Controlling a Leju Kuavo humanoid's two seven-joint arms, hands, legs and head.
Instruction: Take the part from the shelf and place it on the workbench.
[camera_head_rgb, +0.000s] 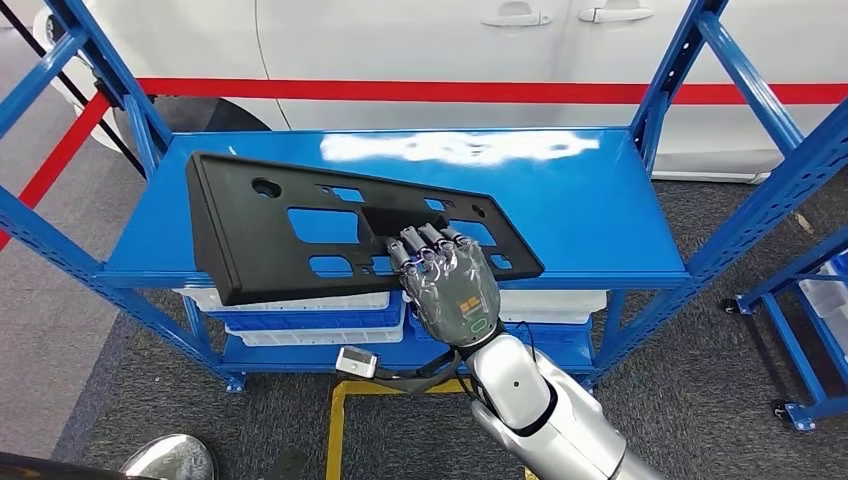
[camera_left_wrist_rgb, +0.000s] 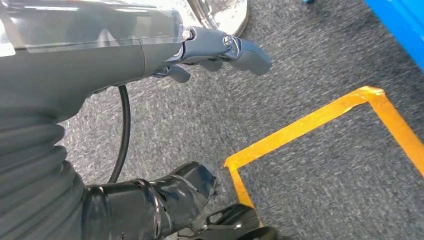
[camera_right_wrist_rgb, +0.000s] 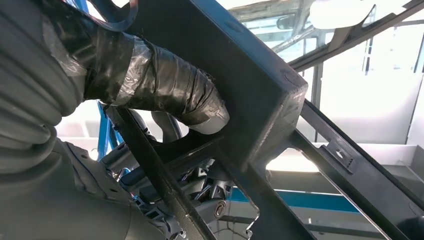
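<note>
The part (camera_head_rgb: 290, 225) is a long black plastic panel with several cut-outs, held up slantwise above the top board of the blue shelf (camera_head_rgb: 590, 210), its near edge overhanging the front. My right hand (camera_head_rgb: 450, 285) grips that near edge toward the panel's right end, fingers over the top. In the right wrist view the taped thumb (camera_right_wrist_rgb: 170, 85) presses under the black panel (camera_right_wrist_rgb: 250, 75) and the fingers curl around a rib of it. My left hand (camera_left_wrist_rgb: 150, 50) hangs over the grey carpet with nothing in it, fingers loosely apart.
White and blue bins (camera_head_rgb: 300, 315) sit on the shelf's lower level. Blue uprights stand at both sides, and another blue rack (camera_head_rgb: 800, 330) stands at the right. A white car (camera_head_rgb: 400, 40) is parked behind. Yellow floor tape (camera_head_rgb: 335, 420) marks the carpet below me.
</note>
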